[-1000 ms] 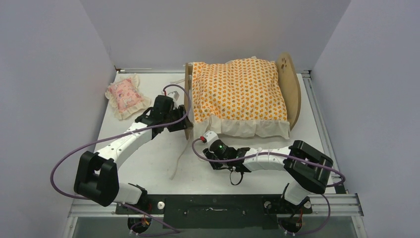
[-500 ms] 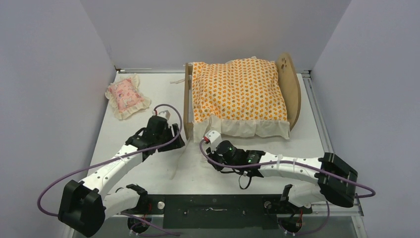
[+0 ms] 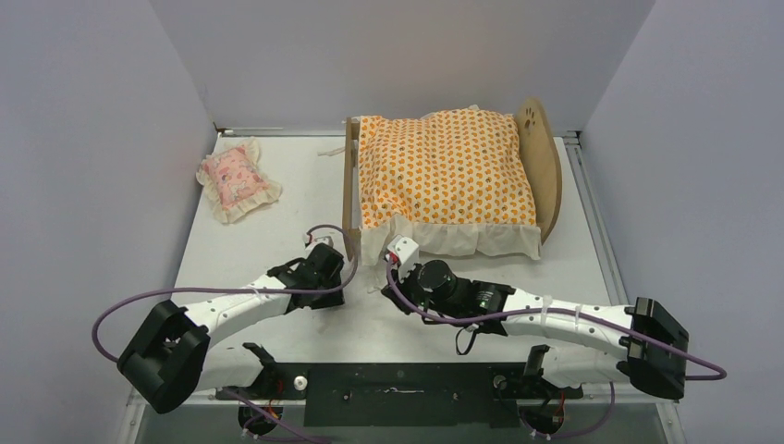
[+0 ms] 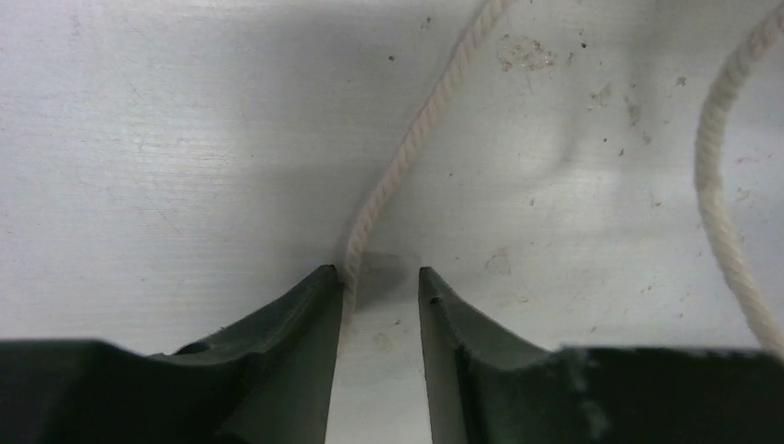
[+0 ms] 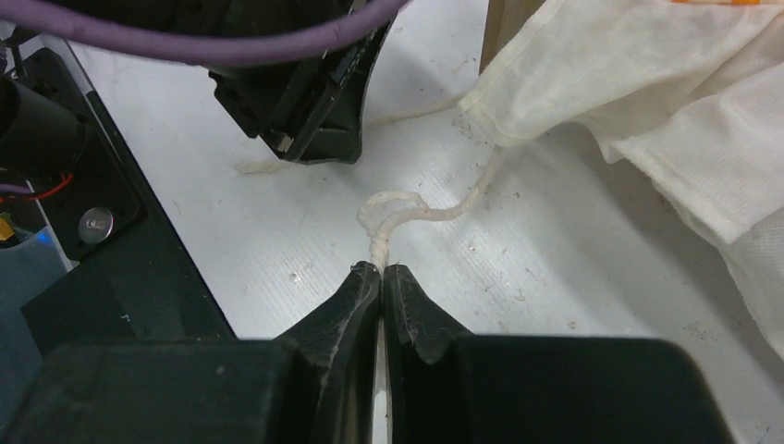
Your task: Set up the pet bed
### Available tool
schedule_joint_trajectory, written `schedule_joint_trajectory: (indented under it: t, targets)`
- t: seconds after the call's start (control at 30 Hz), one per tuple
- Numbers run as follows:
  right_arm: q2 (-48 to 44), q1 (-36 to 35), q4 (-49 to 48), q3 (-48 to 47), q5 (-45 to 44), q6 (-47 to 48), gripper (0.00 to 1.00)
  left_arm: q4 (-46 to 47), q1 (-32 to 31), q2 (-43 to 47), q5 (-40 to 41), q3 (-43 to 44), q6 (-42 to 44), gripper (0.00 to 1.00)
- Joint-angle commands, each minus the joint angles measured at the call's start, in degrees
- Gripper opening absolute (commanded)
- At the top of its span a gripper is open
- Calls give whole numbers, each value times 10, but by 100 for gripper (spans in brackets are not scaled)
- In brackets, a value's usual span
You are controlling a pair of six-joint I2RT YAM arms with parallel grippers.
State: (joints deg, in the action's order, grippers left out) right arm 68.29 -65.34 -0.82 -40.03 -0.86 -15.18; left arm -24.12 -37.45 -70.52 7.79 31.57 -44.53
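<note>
Near the pet bed (image 3: pixel 547 176), the right gripper (image 5: pixel 382 270) is clenched on a white cord (image 5: pixel 399 209) from the cream ruffle (image 5: pixel 647 102). The left gripper (image 4: pixel 379 277) stands released, a second cord (image 4: pixel 407 153) touching one finger.

Your top view high behind the arm bases, whole bench (image 3: pixel 305 176) in frame, your wrist views close down on it, right wrist also catching left fingers (image 5: pixel 310 116), cream cord (image 5: pixel 407 208).

White scratched counter (image 3: pixel 277 245), orange-patterned cushion (image 3: pixel 444 171) at the far middle, pale frill (image 3: pixel 471 240) hanging along its near side, small pink frilled pillow (image 3: pixel 238 180) well apart at far left, cream cord (image 5: pixel 377 242) looped just beside the frill, another twisted cord (image 4: pixel 405 153) lying flat, grey walls (image 3: pixel 83 139).
</note>
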Motion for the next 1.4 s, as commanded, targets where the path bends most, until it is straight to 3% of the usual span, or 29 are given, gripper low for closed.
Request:
schedule_joint_trajectory:
  t: [0.0, 0.07, 0.1, 0.37, 0.47, 0.57, 0.67, 0.87, 1.1, 1.27, 1.37]
  targets:
    - [-33, -3, -42, -3, 4, 12, 5, -10, -44, -28, 56, -20, -67, 25]
    - [-40, -3, -44, -2, 4, 13, 5, -14, -63, -31, 53, -30, -89, 4]
    - [-43, -3, -44, -2, 4, 13, 5, -18, -76, -30, 50, -33, -100, 0]
    - [-38, -3, -44, 11, 31, 13, 5, -68, -200, 37, 37, -50, -207, 0]
    - [-25, -3, -38, 12, 34, 6, 5, -96, -200, 82, 58, -48, -223, 6]
    - [-6, -4, -23, 3, 31, 0, 5, -93, -199, 126, 69, -49, -234, 32]
    - [29, -5, -2, -24, 32, -2, 6, -100, -198, 157, 88, -41, -236, 48]
    - [141, -6, 42, -115, 27, -37, 6, -185, -190, 206, 159, 15, -227, 52]
    - [300, -3, 27, -269, 49, -89, 11, -268, -186, 278, 247, 57, -240, 52]
    - [427, -2, 29, -396, 69, -113, 25, -309, -185, 326, 283, 57, -259, 52]
    - [432, -1, 30, -414, 71, -112, 41, -332, -184, 347, 301, 57, -272, 53]
